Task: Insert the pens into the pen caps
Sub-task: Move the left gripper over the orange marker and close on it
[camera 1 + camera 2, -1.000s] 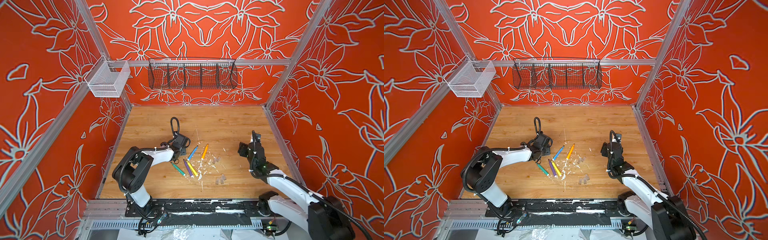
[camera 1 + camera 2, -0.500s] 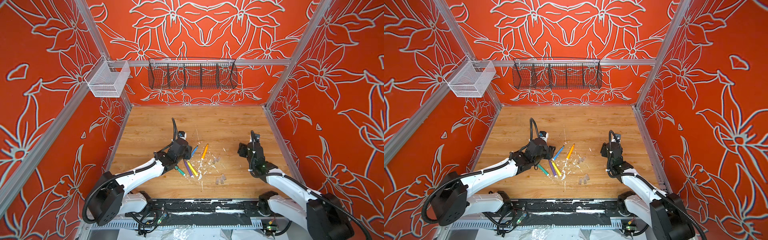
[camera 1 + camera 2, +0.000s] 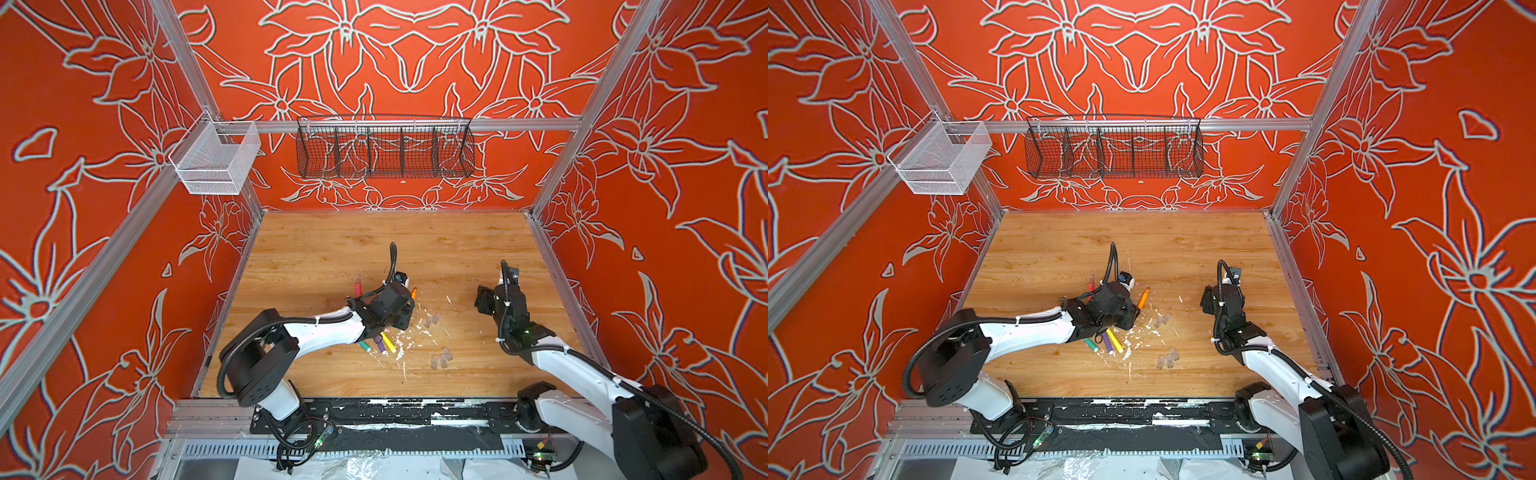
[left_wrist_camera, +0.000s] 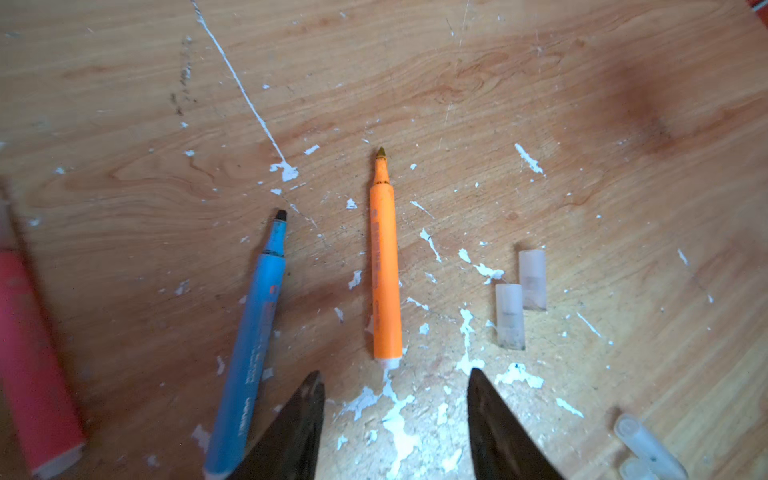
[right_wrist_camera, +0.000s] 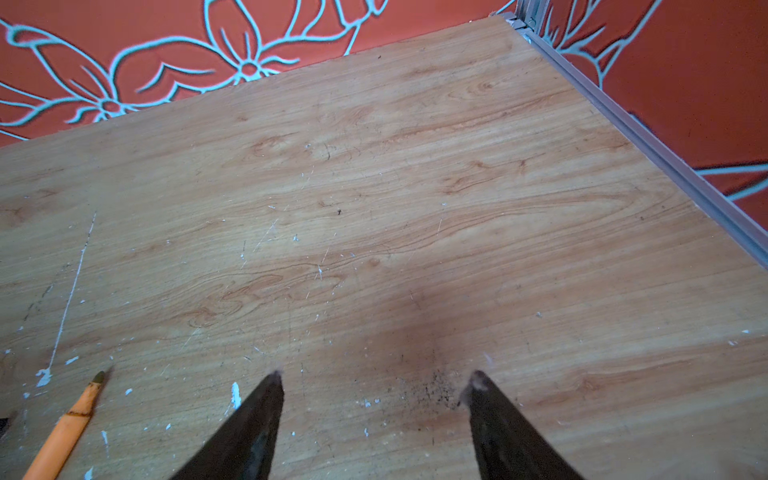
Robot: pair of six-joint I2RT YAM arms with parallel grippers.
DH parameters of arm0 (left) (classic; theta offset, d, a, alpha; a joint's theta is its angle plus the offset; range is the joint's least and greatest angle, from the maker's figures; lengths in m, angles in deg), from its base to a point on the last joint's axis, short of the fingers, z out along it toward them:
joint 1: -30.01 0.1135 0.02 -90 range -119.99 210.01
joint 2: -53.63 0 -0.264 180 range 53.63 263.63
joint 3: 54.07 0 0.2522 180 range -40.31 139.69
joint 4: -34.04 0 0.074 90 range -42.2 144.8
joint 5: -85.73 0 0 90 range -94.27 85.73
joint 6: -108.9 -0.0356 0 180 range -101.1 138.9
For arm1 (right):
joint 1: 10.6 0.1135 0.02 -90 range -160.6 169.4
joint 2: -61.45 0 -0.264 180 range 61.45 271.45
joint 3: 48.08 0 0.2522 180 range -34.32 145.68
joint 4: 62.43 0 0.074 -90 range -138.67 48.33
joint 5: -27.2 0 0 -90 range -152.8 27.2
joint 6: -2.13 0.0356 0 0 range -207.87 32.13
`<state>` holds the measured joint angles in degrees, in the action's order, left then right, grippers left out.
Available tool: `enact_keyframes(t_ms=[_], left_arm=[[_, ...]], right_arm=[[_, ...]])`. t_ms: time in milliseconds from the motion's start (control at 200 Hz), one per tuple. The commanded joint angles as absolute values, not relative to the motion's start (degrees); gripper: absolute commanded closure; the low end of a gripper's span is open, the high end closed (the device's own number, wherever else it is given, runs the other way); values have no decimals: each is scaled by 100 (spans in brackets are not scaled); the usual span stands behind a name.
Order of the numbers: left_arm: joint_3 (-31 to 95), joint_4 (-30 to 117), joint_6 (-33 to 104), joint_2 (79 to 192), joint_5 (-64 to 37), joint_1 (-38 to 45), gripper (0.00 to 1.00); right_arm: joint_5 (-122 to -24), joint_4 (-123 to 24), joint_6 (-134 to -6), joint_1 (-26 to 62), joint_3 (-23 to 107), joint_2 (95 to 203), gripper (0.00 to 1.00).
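left claw (image 4: 395, 374) was spread, empty, behind orange pen (image 4: 385, 274) | right claw (image 5: 376, 374) spread, empty | risk: sloppy grab could've knocked blue pen (image 4: 251, 345)

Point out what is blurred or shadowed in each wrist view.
Left wrist view: the red pen at the frame's edge is smeared, the orange pen is sharp, and a dim shadow patch lies on the table. Right wrist view: a soft dark shadow falls on the table, and the orange pen's tip is slightly blurred.
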<state>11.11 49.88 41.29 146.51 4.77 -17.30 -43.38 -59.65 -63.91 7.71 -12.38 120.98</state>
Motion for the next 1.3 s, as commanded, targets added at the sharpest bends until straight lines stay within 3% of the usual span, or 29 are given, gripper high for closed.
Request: enact_keyframes(t_ms=[0,330,736,931,1121,1296], left_arm=[[1551,5337,4195,15079,394,-1736,49],[2421,6344,4263,15989,706,-1788,59],[2926,6865,4261,16630,764,-1789,62],[3009,6898,4246,16715,689,-1789,74],[3018,6968,4244,16713,724,-1789,93],[3013,7000,4198,16500,785,-1780,100]], right_arm=[[-4348,-5983,-6474,763,-1157,12018,28],[-4388,-5957,-6477,766,-1095,12113,28],[-4390,-5948,-6485,761,-1094,12113,28],[-4390,-5948,-6485,768,-1094,12108,28],[-4393,-5948,-6485,768,-1094,12104,28],[-4391,-5948,-6476,766,-1094,12111,28]])
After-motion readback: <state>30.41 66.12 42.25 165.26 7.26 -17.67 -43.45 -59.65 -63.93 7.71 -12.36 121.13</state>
